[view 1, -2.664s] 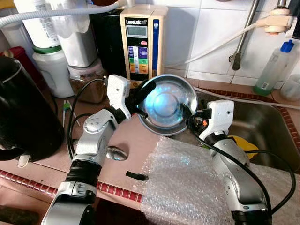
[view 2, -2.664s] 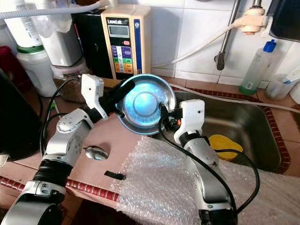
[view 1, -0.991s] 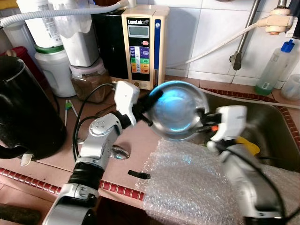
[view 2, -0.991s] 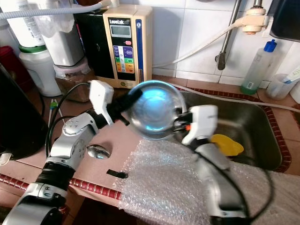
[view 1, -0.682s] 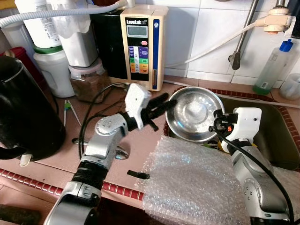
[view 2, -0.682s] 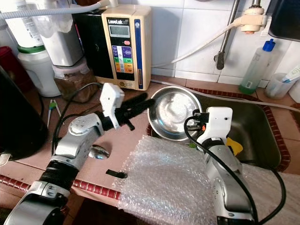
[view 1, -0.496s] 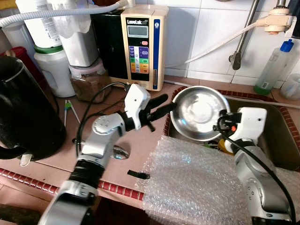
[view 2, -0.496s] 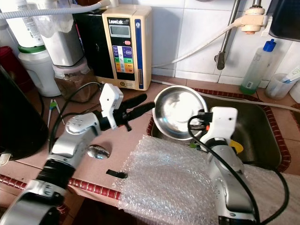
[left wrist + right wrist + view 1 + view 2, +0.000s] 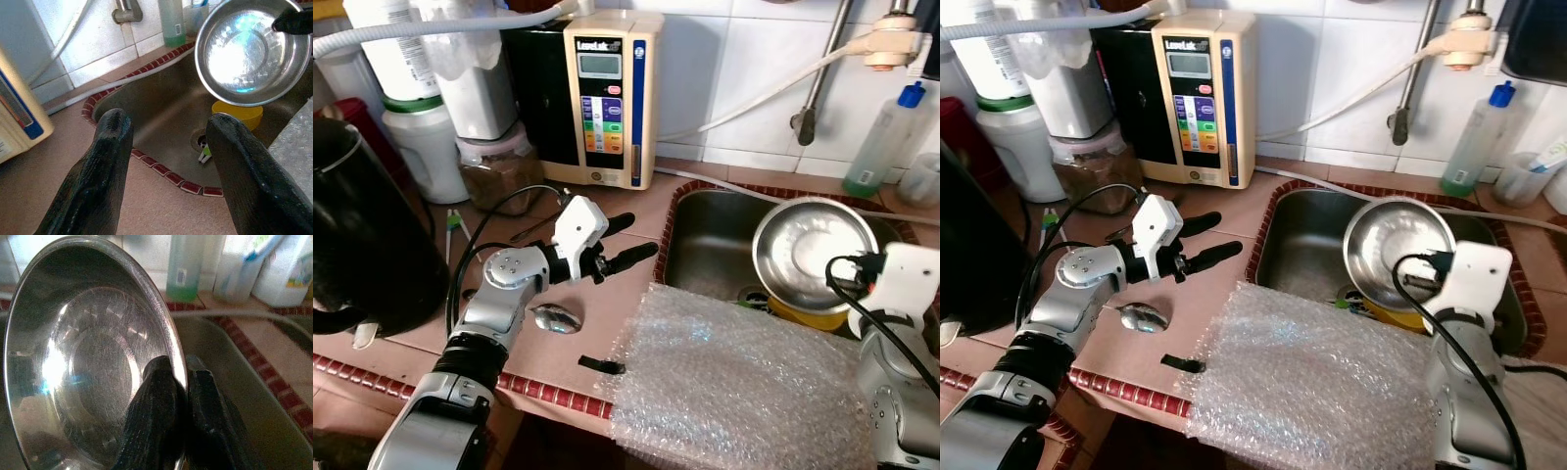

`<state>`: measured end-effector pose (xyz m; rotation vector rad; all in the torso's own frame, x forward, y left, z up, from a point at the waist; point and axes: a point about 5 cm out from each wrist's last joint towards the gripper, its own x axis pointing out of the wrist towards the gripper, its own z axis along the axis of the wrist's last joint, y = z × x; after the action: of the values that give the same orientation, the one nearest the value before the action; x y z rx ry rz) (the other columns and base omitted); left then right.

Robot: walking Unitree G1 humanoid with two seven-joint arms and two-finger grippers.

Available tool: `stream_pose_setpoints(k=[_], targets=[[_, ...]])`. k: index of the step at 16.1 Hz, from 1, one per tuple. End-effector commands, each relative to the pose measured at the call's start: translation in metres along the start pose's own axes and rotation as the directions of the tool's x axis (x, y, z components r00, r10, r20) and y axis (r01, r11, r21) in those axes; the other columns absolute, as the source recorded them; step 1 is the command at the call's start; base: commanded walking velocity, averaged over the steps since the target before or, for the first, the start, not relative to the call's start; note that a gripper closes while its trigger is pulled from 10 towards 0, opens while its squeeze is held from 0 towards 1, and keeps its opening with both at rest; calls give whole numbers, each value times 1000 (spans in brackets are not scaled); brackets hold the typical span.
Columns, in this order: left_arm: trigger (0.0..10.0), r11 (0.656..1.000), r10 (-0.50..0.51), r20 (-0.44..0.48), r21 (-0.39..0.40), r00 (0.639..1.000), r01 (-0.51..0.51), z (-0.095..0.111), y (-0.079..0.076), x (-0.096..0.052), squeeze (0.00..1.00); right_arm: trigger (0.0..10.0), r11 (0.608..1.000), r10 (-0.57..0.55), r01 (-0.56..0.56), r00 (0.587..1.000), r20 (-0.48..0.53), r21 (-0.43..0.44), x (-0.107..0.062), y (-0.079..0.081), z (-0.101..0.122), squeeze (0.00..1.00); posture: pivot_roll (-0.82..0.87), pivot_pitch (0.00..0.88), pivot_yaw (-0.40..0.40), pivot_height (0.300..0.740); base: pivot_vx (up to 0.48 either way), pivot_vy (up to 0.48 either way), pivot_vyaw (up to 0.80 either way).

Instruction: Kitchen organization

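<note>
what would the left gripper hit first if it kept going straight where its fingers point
Probably the sink. The open left gripper hovers over the counter, aimed across the sink's tiled rim. In its wrist view the basin lies between the fingers, with the steel bowl off to one side. Depth is uncertain.

Home kitchen: steel sink [image 9: 710,245], tiled wall [image 9: 734,78], dish-soap bottle [image 9: 884,142] on counter.

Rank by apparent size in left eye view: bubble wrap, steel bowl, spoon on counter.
1. bubble wrap, nearest the camera, so partly inflated
2. steel bowl, held at its rim by the right gripper
3. spoon
</note>
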<state>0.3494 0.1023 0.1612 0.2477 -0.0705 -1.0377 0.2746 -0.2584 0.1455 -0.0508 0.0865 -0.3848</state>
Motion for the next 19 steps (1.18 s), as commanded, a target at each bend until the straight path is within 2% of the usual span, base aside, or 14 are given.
stream_pose_setpoints(k=[1,2,3,4,5,6,7,13,16,18,19], targets=[[10000,997,-82,-47,10,996,83,-10,-10,-2,1000,0,999,-51,52,996,-72,9,-2,-11,-13,0,30,37,51,740,0,0,0],[10000,994,-105,-58,3,993,105,-15,-15,-3,1000,0,996,-81,86,987,-139,30,-3,-18,-26,0,29,37,49,740,0,0,0],[10000,994,-106,-61,12,993,107,-16,-15,-4,1000,745,994,-97,105,979,-178,31,-3,-22,-33,0,29,37,48,740,0,0,0],[10000,994,-106,-61,11,992,107,-16,-15,-3,1000,745,993,-107,114,975,-195,26,-3,-24,-36,0,30,37,47,740,0,0,0],[10000,993,-113,-62,13,992,114,-16,-15,-3,1000,3922,991,-117,128,967,-224,34,-4,-25,-42,0,30,37,47,740,0,0,0],[10000,990,-136,-70,15,988,137,-17,-16,-4,1000,6431,989,-124,139,960,-252,41,-5,-27,-47,541,32,36,47,740,0,0,0],[10000,988,-151,-75,16,986,153,-17,-17,-4,1000,10000,989,-122,139,956,-267,46,-6,-28,-50,992,32,36,48,740,0,0,0],[10000,985,-163,-86,40,983,167,-17,-16,-2,1000,10000,990,-91,123,929,-358,68,-10,-21,-64,1000,29,31,54,740,0,0,0],[10000,989,-136,-80,43,988,139,-17,-15,0,1000,10000,987,-111,143,931,-348,67,-11,-21,-63,1000,34,28,55,740,0,0,0],[10000,995,-82,-73,51,994,86,-15,-9,0,1000,10000,990,-112,132,958,-265,57,-8,-21,-50,1000,35,27,57,740,0,0,0],[10000,998,-32,-59,51,998,35,-12,-3,1,1000,10000,995,-93,99,981,-168,27,-6,-18,-36,1000,36,26,58,740,0,0,0]])
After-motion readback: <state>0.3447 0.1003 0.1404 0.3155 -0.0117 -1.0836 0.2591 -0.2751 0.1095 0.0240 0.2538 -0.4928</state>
